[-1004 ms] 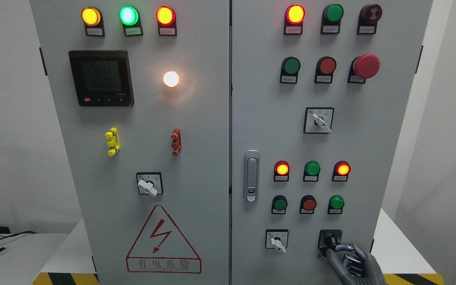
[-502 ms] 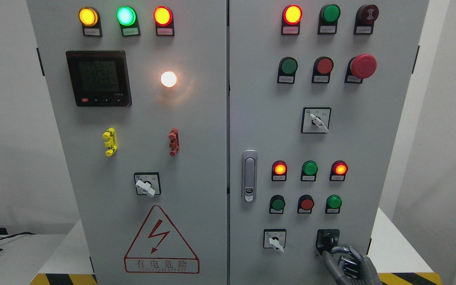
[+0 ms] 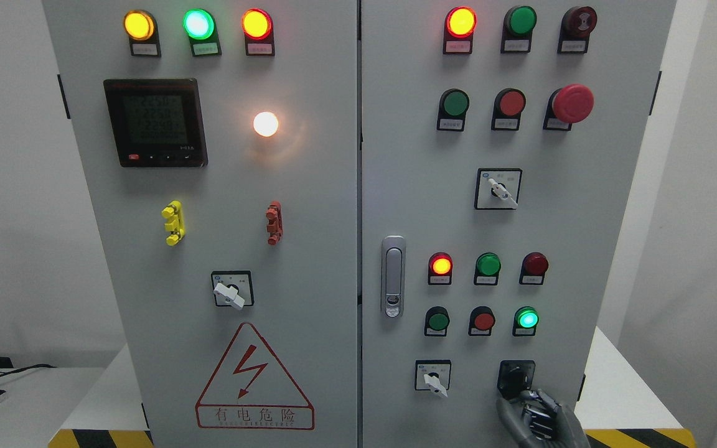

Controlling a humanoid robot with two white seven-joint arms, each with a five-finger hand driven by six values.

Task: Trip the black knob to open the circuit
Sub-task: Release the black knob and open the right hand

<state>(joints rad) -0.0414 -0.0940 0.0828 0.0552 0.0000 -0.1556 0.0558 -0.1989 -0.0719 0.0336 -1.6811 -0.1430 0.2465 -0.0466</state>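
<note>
- Black knob (image 3: 514, 376), lower right of the frame: small rigid rotary switch, likely stiff and detented; best pinched across its raised bar
- Right hand (image 3: 536, 418) sits just below, fingers curled, on the knob

Grey robot hand (image 3: 536, 418), jointed segmented fingers, dark metallic sheen
</note>
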